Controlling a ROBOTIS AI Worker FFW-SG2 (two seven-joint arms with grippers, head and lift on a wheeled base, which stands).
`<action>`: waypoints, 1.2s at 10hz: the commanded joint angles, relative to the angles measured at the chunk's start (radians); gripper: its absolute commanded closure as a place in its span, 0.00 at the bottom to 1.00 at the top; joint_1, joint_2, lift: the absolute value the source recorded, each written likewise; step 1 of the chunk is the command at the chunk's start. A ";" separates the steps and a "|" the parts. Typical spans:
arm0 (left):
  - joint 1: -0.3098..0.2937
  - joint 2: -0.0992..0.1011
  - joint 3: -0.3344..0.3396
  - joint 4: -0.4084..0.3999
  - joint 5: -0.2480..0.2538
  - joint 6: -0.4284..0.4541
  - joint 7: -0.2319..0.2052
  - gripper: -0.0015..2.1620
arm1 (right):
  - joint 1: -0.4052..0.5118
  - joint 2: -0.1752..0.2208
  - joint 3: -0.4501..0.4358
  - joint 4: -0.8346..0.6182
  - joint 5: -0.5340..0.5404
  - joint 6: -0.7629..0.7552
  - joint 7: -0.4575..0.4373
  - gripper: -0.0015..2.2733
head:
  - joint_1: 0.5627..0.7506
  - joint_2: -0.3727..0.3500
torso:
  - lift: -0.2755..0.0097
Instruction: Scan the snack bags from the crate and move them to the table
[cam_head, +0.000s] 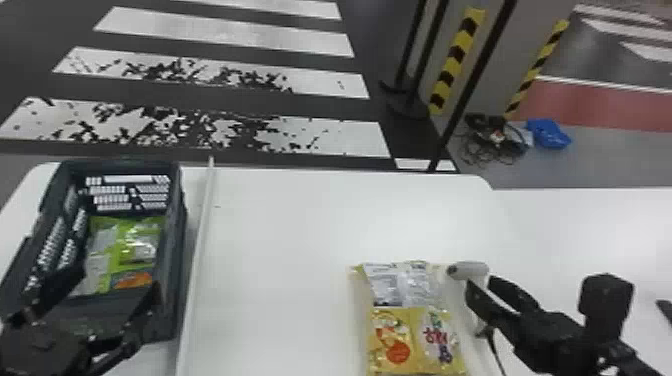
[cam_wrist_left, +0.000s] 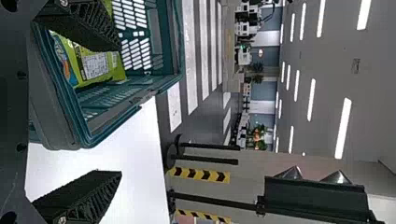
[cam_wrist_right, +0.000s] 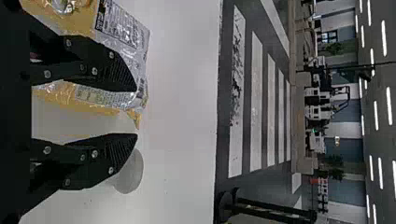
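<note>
Cut off by head view's btm edge: near end of yellow snack bags (cam_head: 415, 340), lying on table (cam_head: 280, 240), glossy, w/ orange & red print, silvery printed panel toward far end. Can't tell exact no. Just beside, R gripper (cam_head: 480, 284), fingers apart. Near its tips, light-grey rounded item (cam_head: 472, 270), partly hidden; can't ID. Over near end of crate (cam_head: 184, 225), L gripper (cam_head: 120, 281), fingers spread, blocking part of crate. Farther in, on crate floor: green snack bags (cam_head: 120, 245), shiny, crinkled, w/ pale panels + orange patch; overlapping, edges hard to sep., print unreadable.
</note>
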 joint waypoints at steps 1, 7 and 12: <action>-0.001 0.008 0.006 0.000 0.006 0.000 0.000 0.02 | -0.008 0.002 -0.015 0.020 -0.001 0.026 -0.010 0.01 | 0.70 0.19 | 0.63; -0.041 0.004 0.006 0.051 0.025 0.003 0.015 0.02 | -0.192 -0.013 0.039 0.258 0.026 0.093 0.022 0.03 | 0.70 0.17 | 0.63; -0.047 -0.013 0.026 0.053 0.048 -0.003 0.018 0.02 | -0.265 -0.053 0.068 0.382 0.040 0.044 0.037 0.09 | 0.70 0.18 | 0.63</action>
